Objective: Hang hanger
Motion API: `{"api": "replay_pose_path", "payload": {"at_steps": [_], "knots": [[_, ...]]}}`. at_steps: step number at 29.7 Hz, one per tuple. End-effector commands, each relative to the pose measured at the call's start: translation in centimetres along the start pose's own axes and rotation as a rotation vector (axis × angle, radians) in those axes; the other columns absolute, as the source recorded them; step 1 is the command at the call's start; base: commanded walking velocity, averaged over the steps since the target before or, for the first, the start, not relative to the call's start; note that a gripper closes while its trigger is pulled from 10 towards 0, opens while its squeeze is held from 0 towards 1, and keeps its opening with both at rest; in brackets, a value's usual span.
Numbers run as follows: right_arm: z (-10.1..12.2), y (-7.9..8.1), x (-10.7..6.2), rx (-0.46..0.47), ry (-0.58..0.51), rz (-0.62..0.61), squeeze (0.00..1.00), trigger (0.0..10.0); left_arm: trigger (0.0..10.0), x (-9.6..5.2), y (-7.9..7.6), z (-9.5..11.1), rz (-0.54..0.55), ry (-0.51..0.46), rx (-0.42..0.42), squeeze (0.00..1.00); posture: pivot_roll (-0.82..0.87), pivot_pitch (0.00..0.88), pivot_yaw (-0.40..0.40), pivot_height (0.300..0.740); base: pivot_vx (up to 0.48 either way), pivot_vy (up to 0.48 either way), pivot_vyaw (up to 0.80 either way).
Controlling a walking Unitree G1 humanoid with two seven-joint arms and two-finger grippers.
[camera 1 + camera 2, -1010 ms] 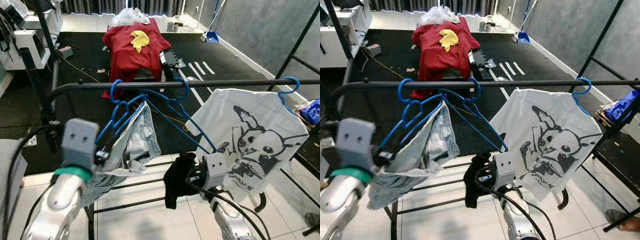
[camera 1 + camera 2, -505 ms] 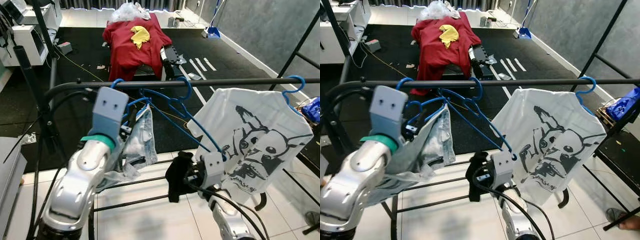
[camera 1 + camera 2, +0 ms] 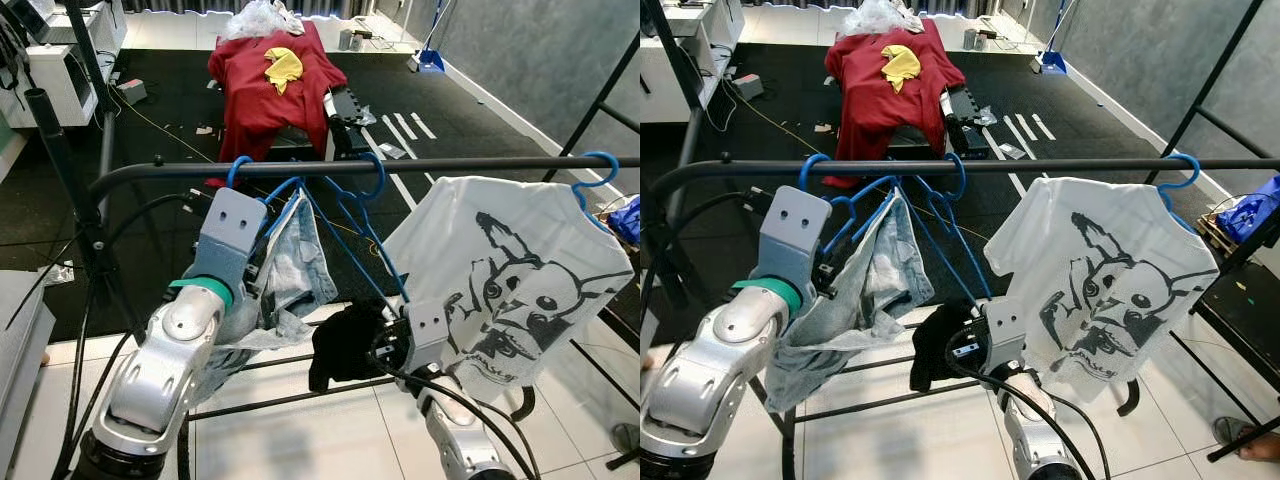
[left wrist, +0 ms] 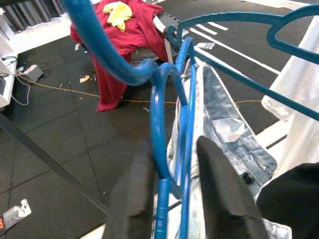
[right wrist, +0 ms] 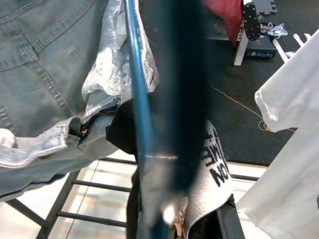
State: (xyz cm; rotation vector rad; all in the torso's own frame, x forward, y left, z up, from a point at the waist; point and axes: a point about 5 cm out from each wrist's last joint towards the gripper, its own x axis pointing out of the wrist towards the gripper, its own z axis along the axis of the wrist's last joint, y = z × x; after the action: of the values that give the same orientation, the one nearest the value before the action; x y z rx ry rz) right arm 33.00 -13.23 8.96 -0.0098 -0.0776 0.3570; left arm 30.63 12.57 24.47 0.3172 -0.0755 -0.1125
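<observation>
A black clothes rail (image 3: 420, 164) runs across the scene, and 2 blue hangers (image 3: 300, 195) hook over it near its left end. The nearer one carries pale denim jeans (image 3: 295, 265) that droop at 6 o'clock from the hooks.

The left end effector (image 4: 169, 199) is raised just under the rail, at 8 o'clock from the hooks. Its 2 black fingers (image 4: 132, 196) stand apart on either side of the blue hanger wire, and whether they press on it cannot be told. The left arm (image 3: 165, 370) bends up from the lower left.

The right end effector (image 3: 385, 335) sits lower, at 5 o'clock from the hooks, by the low end of a blue hanger arm where a black garment (image 3: 345, 340) hangs. In the right wrist view the fingers are blurred against the hanger wire (image 5: 137, 99), so I cannot tell if they are apart or together.

At 3 o'clock along the rail a white T-shirt (image 3: 510, 280) with a black cartoon print hangs on another blue hanger (image 3: 595, 170). Beyond the rail, at 12 o'clock, a red cloth (image 3: 265, 85) with a yellow piece (image 3: 283, 65) lies on a low bench on dark floor mats (image 3: 160, 210).
</observation>
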Motion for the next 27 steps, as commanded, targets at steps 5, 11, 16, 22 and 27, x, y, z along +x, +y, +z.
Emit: {"api": "replay_pose_path", "payload": {"at_steps": [5,11,16,22,27], "knots": [[-0.6,-0.1,-0.5,0.007,0.014,-0.009,0.0,10.0,0.0,0.1,-0.8,-0.7,-0.038,0.047,-0.042,0.0,0.08,0.128,-0.032,0.74,0.0,0.0,0.0],[-0.7,0.0,-0.6,0.01,0.016,-0.007,0.0,10.0,0.0,-0.2,-0.9,-0.8,-0.06,0.057,-0.049,0.0,0.08,0.128,-0.032,0.74,0.0,0.0,0.0],[-0.7,0.1,-0.6,0.012,0.014,-0.004,0.0,10.0,0.0,-0.7,0.4,1.7,0.021,-0.115,-0.122,0.0,0.08,0.125,-0.026,0.74,0.0,0.0,0.0],[-0.9,0.1,-0.8,0.011,0.018,-0.001,0.0,10.0,10.0,-3.8,2.4,4.0,0.004,-0.307,-0.178,0.0,0.08,0.127,-0.027,0.74,0.0,0.0,0.0],[-1.0,0.2,-0.9,0.01,0.022,0.006,0.0,10.0,10.0,-5.4,2.5,3.6,-0.047,-0.301,-0.173,0.0,0.09,0.128,-0.028,0.74,0.0,0.0,0.0]]}}
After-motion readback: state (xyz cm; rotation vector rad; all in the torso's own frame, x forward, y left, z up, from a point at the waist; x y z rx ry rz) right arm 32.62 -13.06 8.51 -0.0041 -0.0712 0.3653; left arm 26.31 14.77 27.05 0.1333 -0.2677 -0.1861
